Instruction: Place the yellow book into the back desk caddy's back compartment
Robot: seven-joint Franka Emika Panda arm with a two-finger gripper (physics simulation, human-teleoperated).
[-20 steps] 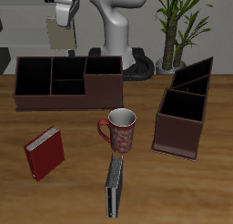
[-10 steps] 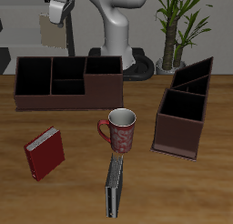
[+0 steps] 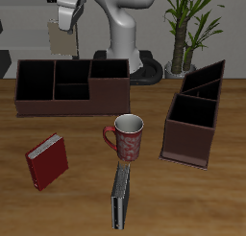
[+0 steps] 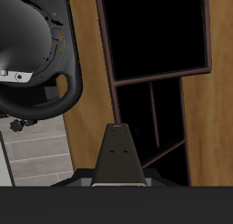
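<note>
1. Tan-yellow cover identifies the yellow book [image 3: 60, 35], clamped in the gripper [image 3: 65, 16] and hanging upright, high above the back desk caddy [image 3: 72, 86].
2. Lower it edge-first into the back compartment (keep the cover parallel to the dividers).
3. Against the earlier frames, the book sits slightly nearer the robot's base.

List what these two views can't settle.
- Gripper fingertips: exterior view, hidden behind the yellow book; too small to judge.
- Book's cover: wrist view shows only its edge.
- Back caddy compartment floors: black shadow in both views.
- Caddy's far end: cut off in wrist view.
</note>
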